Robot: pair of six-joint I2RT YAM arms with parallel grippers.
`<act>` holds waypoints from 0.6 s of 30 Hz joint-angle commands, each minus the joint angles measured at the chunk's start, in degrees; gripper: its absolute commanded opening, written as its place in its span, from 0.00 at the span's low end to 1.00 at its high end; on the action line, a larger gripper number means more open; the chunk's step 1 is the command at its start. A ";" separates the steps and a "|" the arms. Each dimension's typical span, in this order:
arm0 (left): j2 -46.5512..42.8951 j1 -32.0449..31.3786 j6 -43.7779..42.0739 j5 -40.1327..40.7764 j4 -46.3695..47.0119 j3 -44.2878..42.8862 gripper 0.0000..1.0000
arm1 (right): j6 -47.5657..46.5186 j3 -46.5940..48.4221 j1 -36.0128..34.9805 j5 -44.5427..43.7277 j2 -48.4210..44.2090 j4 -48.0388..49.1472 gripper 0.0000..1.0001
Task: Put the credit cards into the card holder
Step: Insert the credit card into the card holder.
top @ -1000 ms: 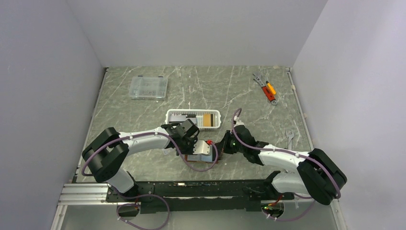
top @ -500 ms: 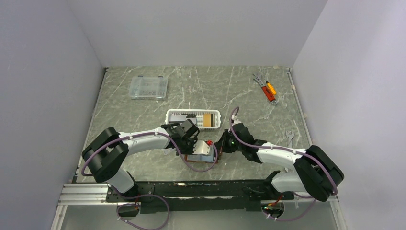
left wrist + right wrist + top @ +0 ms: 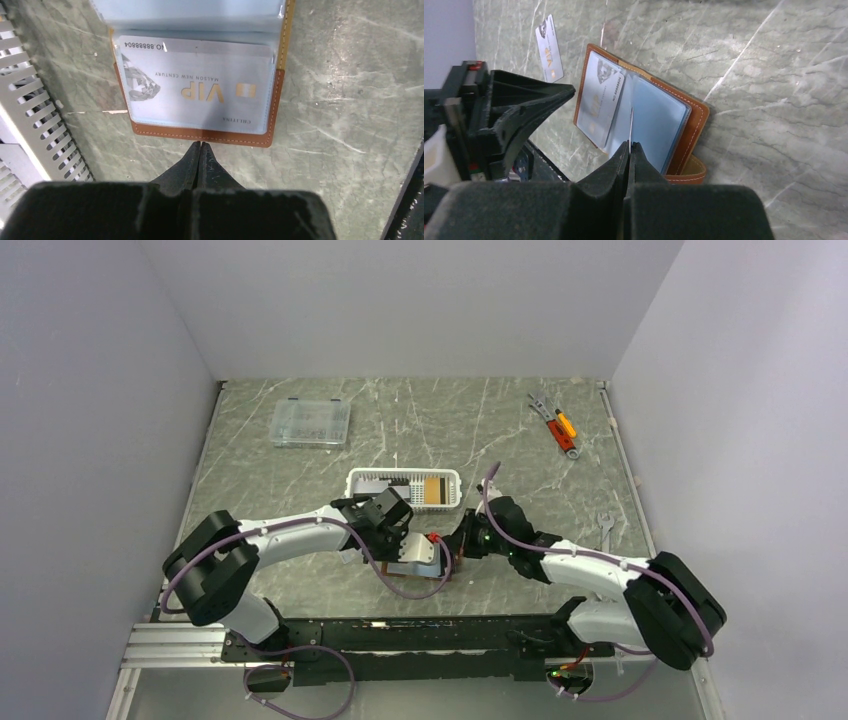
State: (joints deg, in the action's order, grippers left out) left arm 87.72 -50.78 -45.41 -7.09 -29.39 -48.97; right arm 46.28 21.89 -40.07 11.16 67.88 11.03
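The card holder [image 3: 418, 580] lies open on the table between my two arms, brown leather [image 3: 200, 135] with pale blue clear sleeves. A grey-white VIP credit card [image 3: 200, 90] sits in its near sleeve. My left gripper [image 3: 200, 145] is shut and empty, its tips right at the holder's leather edge. My right gripper [image 3: 629, 145] is shut on a thin sleeve [image 3: 631, 125] of the card holder [image 3: 696, 117], which it holds upright and edge-on. A second grey-white credit card [image 3: 549, 47] lies loose on the table beyond. More credit cards, one orange-gold [image 3: 434, 490], sit in the white basket.
The white slotted basket [image 3: 370, 480] stands just behind the card holder, close to my left wrist [image 3: 35, 120]. A clear compartment box [image 3: 311, 422] is at the back left. Small tools [image 3: 558, 427] lie at the back right, a wrench [image 3: 606, 528] near the right edge.
The left arm has shifted slightly to the left, its gripper staying at the card holder. The right gripper keeps its hold on the sleeve.
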 commanded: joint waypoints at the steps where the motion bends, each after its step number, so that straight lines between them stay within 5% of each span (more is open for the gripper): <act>1: -3.09 0.14 -1.05 -0.48 -2.03 -1.43 0.00 | 1.48 1.12 -0.51 3.44 3.74 6.77 0.00; 18: -5.44 6.84 -4.87 -3.86 -4.73 -2.41 0.00 | 4.45 6.74 -2.30 9.90 14.48 18.20 0.00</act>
State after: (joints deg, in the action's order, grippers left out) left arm 84.97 -45.10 -48.36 -8.32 -32.47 -49.56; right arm 49.56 26.28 -41.80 18.96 81.01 23.35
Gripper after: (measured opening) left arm 0.009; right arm 0.009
